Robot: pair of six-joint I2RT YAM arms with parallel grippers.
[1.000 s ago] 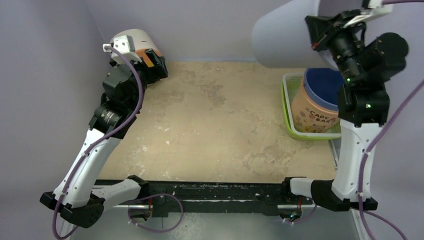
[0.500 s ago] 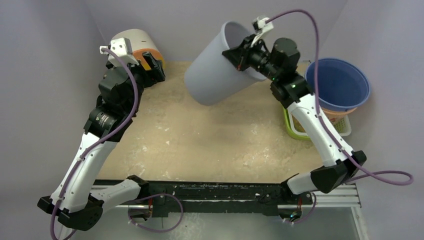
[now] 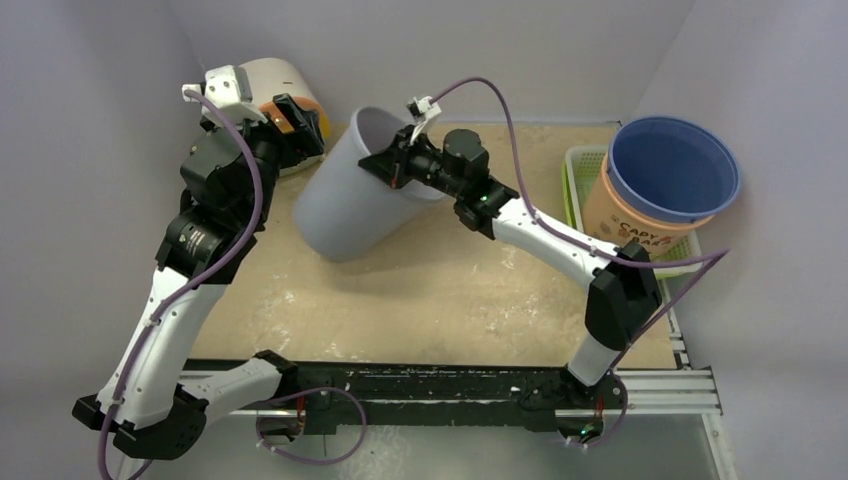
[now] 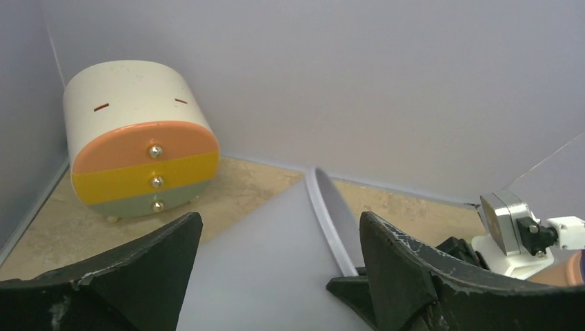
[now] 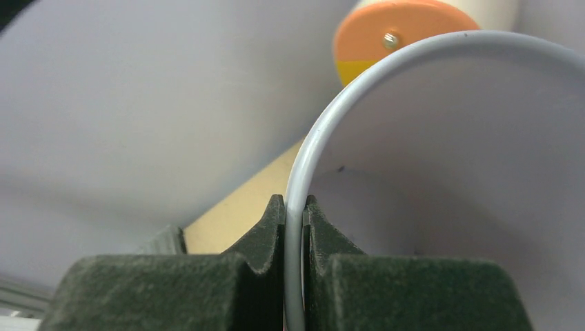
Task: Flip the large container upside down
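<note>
Container (image 3: 350, 200), large and pale grey, hangs tilted over the back-left part of the table (image 3: 450, 290), its mouth facing up and to the right. Whether its base touches the tabletop cannot be told. The right gripper (image 3: 393, 165) is clamped on the rim, one finger inside and one outside. The left gripper (image 3: 300, 125) hovers just beside the container's upper left wall, fingers spread wide and holding nothing. A small drawer unit (image 3: 275, 80) sits in the back-left corner. At far right, a blue bucket (image 3: 675, 170) rests on a tan tub (image 3: 625, 225) in a green basket (image 3: 585, 250).

Your right gripper (image 3: 392, 168) sits at the rim of the large container (image 3: 350, 205), which leans away leftward; the drawer unit (image 3: 283, 85) stands ahead-left of your left gripper (image 3: 305, 128).
</note>
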